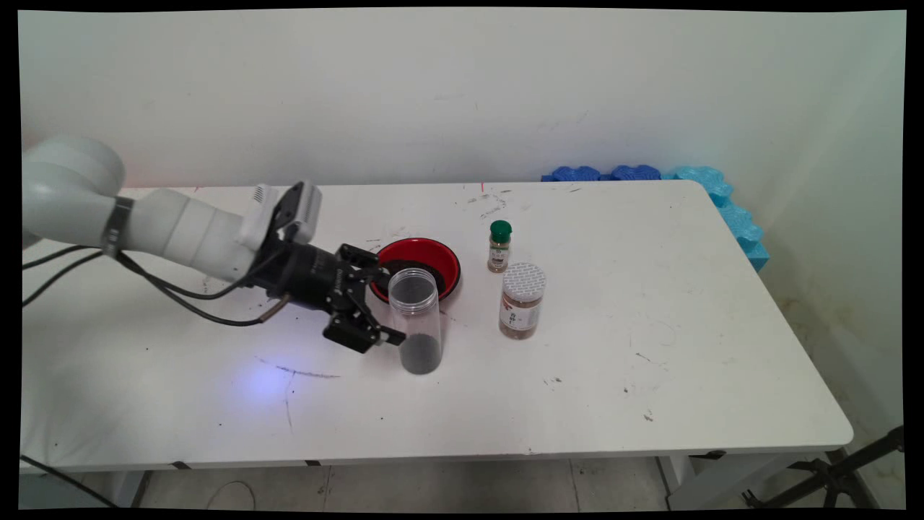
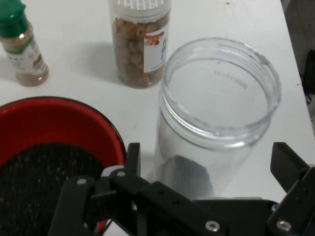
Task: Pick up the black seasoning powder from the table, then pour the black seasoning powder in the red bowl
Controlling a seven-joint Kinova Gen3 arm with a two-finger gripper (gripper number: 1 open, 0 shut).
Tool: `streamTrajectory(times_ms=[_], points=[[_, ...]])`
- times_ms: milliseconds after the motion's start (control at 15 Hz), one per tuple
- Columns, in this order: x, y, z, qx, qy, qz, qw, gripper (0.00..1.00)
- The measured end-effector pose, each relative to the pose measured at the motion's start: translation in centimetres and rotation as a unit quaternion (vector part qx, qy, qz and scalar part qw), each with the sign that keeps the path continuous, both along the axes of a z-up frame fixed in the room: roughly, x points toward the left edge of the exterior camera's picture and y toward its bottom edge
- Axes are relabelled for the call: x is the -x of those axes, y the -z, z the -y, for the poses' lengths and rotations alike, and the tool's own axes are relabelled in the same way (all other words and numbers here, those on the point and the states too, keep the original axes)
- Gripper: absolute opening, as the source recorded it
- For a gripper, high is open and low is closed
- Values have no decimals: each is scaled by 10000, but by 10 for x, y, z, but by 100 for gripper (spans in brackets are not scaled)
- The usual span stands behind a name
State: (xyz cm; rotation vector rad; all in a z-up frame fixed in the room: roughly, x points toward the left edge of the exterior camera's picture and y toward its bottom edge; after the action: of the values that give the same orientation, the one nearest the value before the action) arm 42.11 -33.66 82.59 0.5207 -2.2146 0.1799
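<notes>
End effector (image 2: 206, 162) spread wide, straddling clear jar (image 2: 216, 123).

White table (image 1: 650, 375) – red bowl (image 1: 433, 254), clear jar (image 1: 417, 321), 2 spice jars (image 1: 520, 302).

A clear plastic jar (image 1: 416, 321) (image 2: 216, 118) is standing upright and lidless on the white table (image 1: 650, 361), holding a shallow layer of dark grains at its bottom. The black gripper (image 1: 380, 303) (image 2: 206, 167) is sitting at the jar's 9 o'clock with its fingers spread to either side of the jar's middle to upper body; whether they are touching it cannot be told. A red bowl (image 1: 426, 261) (image 2: 54, 123) with dark grains inside is lying just beside the jar at its 12 o'clock.
</notes>
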Motion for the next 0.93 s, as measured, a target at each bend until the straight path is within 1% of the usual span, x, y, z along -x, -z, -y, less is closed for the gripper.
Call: streamTrajectory(times_ms=[467, 533, 733, 933], points=[[17, 13, 11, 10, 37, -38, 10000, 100], [18, 13, 13, 4, 24, -52, 10000, 0], [21, 14, 15, -28, 9, -94, 10000, 0], [22, 7, 17, -46, 23, -165, 9999, 0]])
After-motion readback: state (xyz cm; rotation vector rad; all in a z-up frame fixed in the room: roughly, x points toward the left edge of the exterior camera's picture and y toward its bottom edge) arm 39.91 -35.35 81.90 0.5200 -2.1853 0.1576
